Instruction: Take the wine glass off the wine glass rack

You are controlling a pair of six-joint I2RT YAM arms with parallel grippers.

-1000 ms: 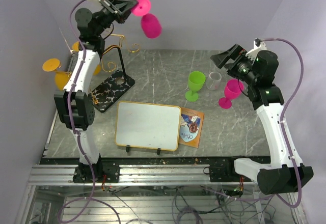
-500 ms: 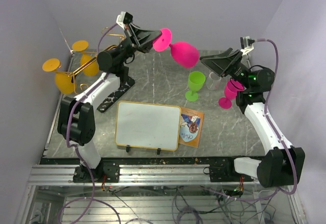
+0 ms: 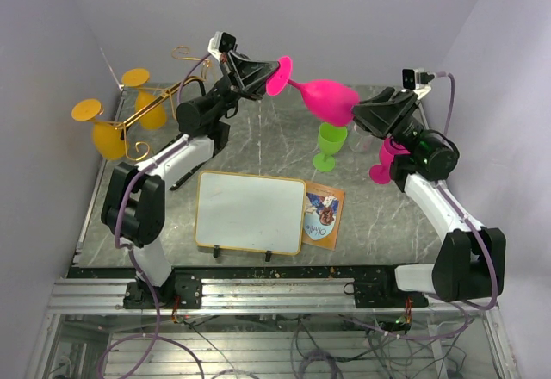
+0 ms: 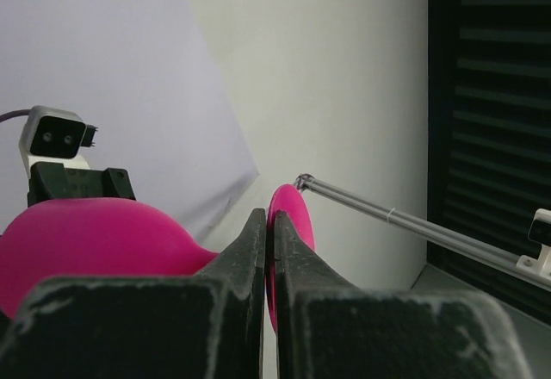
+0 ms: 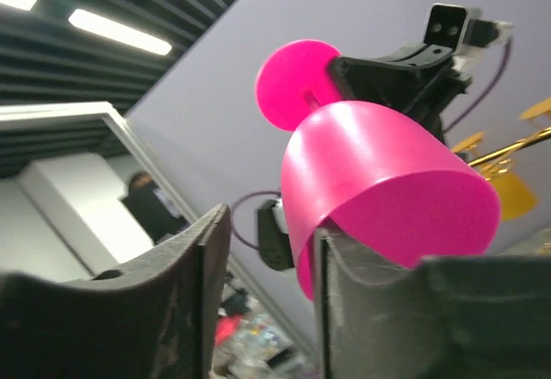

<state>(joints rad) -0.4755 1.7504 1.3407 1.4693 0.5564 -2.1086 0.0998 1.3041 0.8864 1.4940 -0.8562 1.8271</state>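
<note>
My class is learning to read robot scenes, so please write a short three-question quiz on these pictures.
1. True or false: the left gripper is shut on the pink wine glass.
2. The glasses hanging on the wine glass rack are: A green, B orange, C clear.
3. Which gripper is open?
Key: 1 true; 2 B; 3 the right gripper.
</note>
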